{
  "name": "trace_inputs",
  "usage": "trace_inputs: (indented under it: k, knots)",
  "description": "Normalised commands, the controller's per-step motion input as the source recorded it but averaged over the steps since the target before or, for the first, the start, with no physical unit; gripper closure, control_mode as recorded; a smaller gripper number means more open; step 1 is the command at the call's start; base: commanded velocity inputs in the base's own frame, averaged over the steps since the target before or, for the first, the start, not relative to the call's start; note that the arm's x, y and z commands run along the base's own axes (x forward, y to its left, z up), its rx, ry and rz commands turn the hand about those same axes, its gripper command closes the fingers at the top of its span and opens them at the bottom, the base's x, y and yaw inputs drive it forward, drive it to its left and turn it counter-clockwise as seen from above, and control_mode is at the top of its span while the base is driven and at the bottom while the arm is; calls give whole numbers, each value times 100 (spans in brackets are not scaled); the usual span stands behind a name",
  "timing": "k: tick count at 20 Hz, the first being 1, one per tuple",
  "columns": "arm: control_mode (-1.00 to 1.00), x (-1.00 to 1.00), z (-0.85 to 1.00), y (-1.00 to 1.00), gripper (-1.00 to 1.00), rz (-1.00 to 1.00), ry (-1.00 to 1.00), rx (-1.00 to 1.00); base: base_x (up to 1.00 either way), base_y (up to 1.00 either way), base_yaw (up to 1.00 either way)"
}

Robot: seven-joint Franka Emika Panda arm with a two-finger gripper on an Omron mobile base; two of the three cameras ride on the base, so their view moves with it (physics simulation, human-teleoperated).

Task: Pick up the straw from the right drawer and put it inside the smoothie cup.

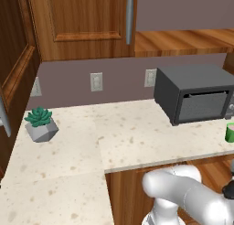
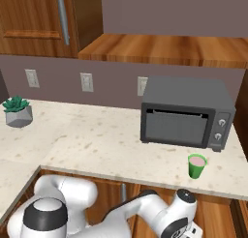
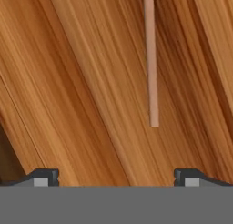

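A: What's the room like?

B: A kitchen corner with wood cabinets, a mauve wall with outlets, and a pale speckled tabletop (image 2: 97,140). On it stand a dark grey microwave (image 2: 186,113) and, far off to the left, a grey faceted pot with a succulent (image 1: 41,124).

A: And the smoothie cup?

B: The smoothie cup (image 2: 196,166) is upright on the tabletop just in front of the microwave's right end, close to the tabletop's front edge. The arm reaches down below that edge, so the cup sits above the jaws.

A: The straw?

B: In the hand view, the straw (image 3: 151,59) lies flat on a streaked wooden surface, a thin pale pink stick. It is ahead of the jaws, between the lines of the two fingertips (image 3: 43,177) but nearer the right one, not touching either.

A: The jaws themselves?

B: The gripper (image 3: 116,178) has them spread wide, with nothing held between them.
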Motion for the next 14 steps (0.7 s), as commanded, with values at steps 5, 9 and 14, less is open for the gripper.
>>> trace_inputs:
  k: [5,9,14]
  knots:
    - [-100,47,-33,-21,-100,0,-2,0,0,0,0]
    - [-100,35,-26,-29,-100,0,0,0,0,0,0]
    - [-100,12,-11,-48,-100,0,0,0,0,0,0]
